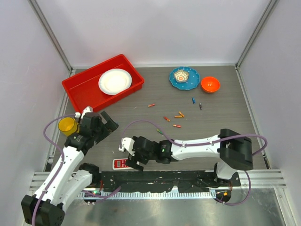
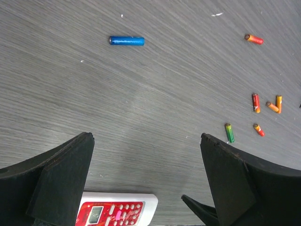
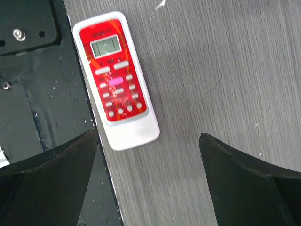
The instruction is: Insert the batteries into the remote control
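The remote (image 3: 115,77) lies face up at the near edge, lengthwise left-right, screen end left, batteries (image 2: 256,102) scattered beyond, left gripper (image 2: 146,136) and right gripper (image 3: 148,135) gaping empty, a plate (image 1: 114,81) in the tray (image 1: 82,87)

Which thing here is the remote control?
Find the black base plate along the table's near edge. The remote control lies flat just beyond it, under the open right claw. Nothing else nearby is a white handset with a red, buttoned face.

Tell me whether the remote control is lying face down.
No, the remote control shows its red button panel and screen facing up.
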Available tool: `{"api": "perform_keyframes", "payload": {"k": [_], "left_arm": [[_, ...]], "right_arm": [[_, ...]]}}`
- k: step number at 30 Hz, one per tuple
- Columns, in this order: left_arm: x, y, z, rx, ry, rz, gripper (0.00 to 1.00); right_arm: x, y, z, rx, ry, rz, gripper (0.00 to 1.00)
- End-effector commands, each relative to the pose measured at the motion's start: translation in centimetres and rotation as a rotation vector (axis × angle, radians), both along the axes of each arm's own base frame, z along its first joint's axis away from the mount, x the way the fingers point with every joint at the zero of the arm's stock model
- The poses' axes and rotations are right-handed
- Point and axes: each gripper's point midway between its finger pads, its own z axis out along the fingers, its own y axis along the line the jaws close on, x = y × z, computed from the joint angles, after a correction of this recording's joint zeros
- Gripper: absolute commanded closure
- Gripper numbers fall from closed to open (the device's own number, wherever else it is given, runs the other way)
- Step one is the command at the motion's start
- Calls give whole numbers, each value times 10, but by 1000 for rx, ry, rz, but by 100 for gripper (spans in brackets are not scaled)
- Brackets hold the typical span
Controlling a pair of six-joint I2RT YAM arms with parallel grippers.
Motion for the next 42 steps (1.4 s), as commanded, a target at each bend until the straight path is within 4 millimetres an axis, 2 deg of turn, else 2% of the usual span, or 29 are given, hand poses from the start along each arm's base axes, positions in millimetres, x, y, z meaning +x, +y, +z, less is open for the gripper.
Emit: {"api": "perform_keyframes", "payload": {"k": [1,2,11,19,28,35,37,38,41,42], "left_arm": [[-2,-3,-2,-11,0,-29,0],[-3,-3,-4,-11,4,-32,0],[-5,-5,-6,-25,11,-44,0],[-4,-6,-7,-26,8,-47,0],[-5,-6,-7,-26,6,-46,0],[-6,-6,-8,-26,8,-45,0],[-5,-6,-6,-27,2,-45,0],[-4,-6,-6,-29,0,-43,0],[-3,-6,-3,-30,-3,-40,0],[-2,-5,-2,-26,-7,-36,0]], "right_arm": [[1,30,17,43,-45,94,6],[-5,35,14,42,-26,124,7],[-12,43,-6,14,12,172,12],[-12,42,-25,-25,25,171,13],[-15,35,-41,-55,40,171,20],[-18,27,-48,-76,49,177,36],[-18,26,-43,-65,43,178,41],[-16,25,-41,-61,35,171,47],[-14,21,-28,-40,15,158,58],[-13,19,-25,-40,10,152,59]]}}
